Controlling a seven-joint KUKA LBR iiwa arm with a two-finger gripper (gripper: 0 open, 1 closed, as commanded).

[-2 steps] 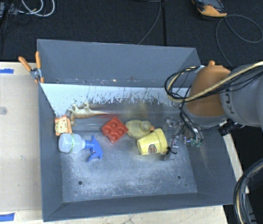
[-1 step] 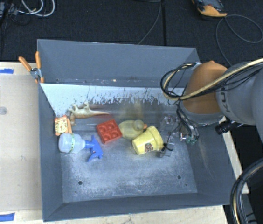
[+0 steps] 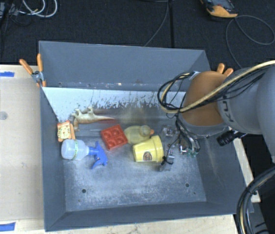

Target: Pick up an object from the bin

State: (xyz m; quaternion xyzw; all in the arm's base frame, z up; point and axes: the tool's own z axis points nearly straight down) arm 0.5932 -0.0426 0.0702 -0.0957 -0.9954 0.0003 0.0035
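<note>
Bin [image 3: 127,189] grey metal, matt, floor worn and speckled pale, back wall scratched. Yellow cup [image 3: 147,150] smooth plastic, slight sheen. Red brick [image 3: 114,136] moulded plastic, studded top. Spray bottle [image 3: 76,150] pale translucent plastic, blue plastic trigger. My orange wrist cover [image 3: 203,101] smooth, matt; my arm casing [image 3: 254,101] grey, smooth, faint gloss
</note>
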